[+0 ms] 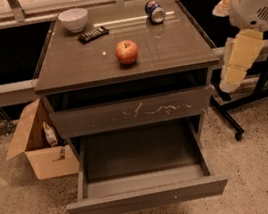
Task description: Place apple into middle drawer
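The red apple (127, 52) with yellowish patches stands upright on the cabinet top (77, 67), near the middle. Below it, the drawer with a plain front panel (148, 197) is pulled out wide, and its inside holds nothing. Above it is a drawer front with white scratches (132, 112), pulled out a little. My gripper (231, 81) hangs down at the right side of the cabinet, higher than the cabinet top. It is well apart from the apple and holds nothing that I can see.
A white bowl (73, 19), a dark flat bar (93, 33) and a soda can on its side (155, 11) sit at the back of the cabinet top. An open cardboard box (38, 144) stands on the floor at the left. A black wheeled stand (256, 94) is at the right.
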You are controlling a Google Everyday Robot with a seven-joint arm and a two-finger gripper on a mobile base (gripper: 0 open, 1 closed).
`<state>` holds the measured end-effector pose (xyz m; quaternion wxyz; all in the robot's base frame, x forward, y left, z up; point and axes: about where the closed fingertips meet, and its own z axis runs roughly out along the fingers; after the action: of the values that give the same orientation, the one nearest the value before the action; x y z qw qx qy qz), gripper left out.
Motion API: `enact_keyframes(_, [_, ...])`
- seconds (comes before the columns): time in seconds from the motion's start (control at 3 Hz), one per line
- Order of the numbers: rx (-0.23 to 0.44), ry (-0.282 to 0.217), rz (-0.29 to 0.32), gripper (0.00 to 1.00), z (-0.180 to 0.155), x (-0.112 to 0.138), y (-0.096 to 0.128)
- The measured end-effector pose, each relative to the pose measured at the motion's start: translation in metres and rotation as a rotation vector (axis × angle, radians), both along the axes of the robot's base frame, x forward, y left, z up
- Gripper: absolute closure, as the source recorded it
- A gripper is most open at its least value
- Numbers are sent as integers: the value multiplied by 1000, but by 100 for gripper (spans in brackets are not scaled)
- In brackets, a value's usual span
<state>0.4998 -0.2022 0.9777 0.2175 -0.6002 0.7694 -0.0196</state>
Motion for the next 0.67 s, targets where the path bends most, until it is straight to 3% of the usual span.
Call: enact_keyframes(0.67, [182, -24, 56, 0, -29, 84, 29])
